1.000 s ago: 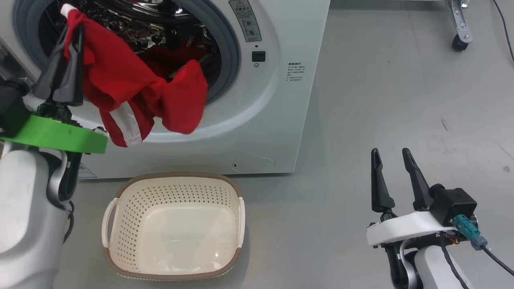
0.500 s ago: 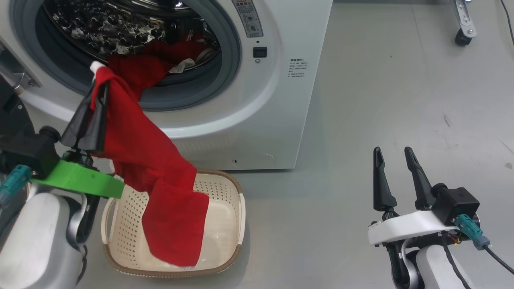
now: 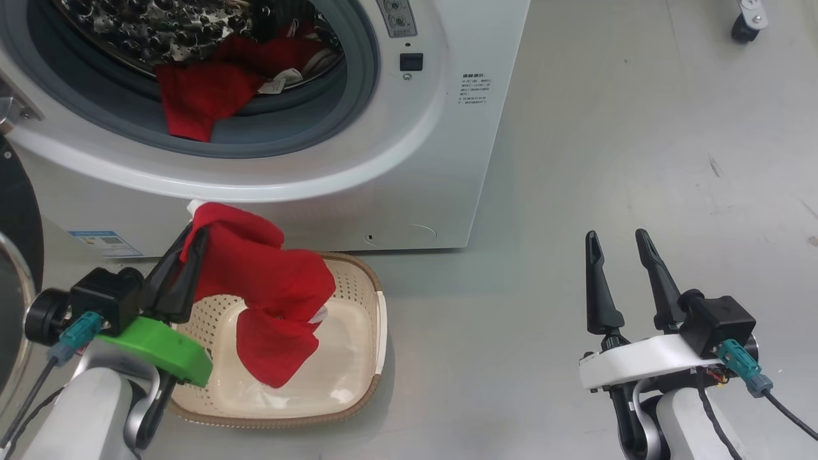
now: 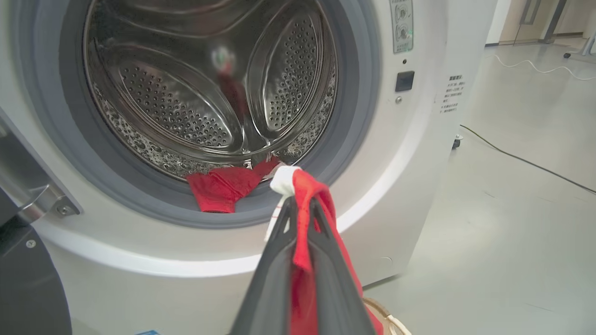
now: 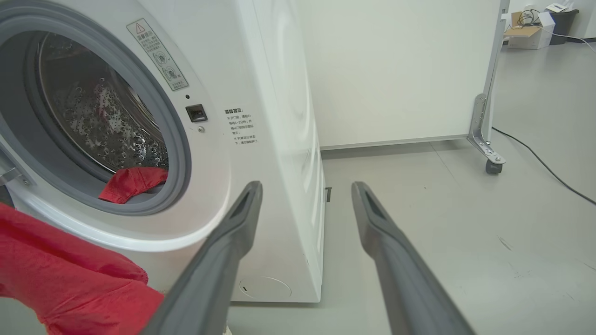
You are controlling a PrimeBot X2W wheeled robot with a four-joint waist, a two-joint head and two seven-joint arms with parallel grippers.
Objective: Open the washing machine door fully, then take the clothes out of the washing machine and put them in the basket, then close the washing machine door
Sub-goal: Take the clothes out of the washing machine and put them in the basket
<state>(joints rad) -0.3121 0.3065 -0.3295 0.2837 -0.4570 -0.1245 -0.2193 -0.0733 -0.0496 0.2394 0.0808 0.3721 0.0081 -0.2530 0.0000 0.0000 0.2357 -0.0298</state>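
Observation:
My left gripper (image 3: 192,239) (image 4: 300,207) is shut on a red garment (image 3: 268,287) (image 4: 307,195) (image 5: 70,279), which hangs over the cream basket (image 3: 367,390) with its lower folds inside it. The basket stands on the floor in front of the white washing machine (image 3: 415,179) (image 4: 419,163) (image 5: 279,116). More red clothes (image 3: 204,89) (image 4: 219,186) (image 5: 132,181) lie at the drum's lip, partly draped over the grey gasket. The washing machine door (image 3: 16,255) (image 4: 28,288) stands open at the far left. My right gripper (image 3: 617,246) (image 5: 305,204) is open over bare floor to the right.
Grey floor (image 3: 639,128) stretches to the right of the machine. A caster of a wheeled frame (image 3: 744,25) (image 5: 491,165) stands at the back right, with a black cable (image 5: 545,167) on the floor near it.
My left gripper has come down and away from the drum opening with the red garment, whose lower part now folds into the basket. The head camera has tilted slightly. The right gripper has stayed put.

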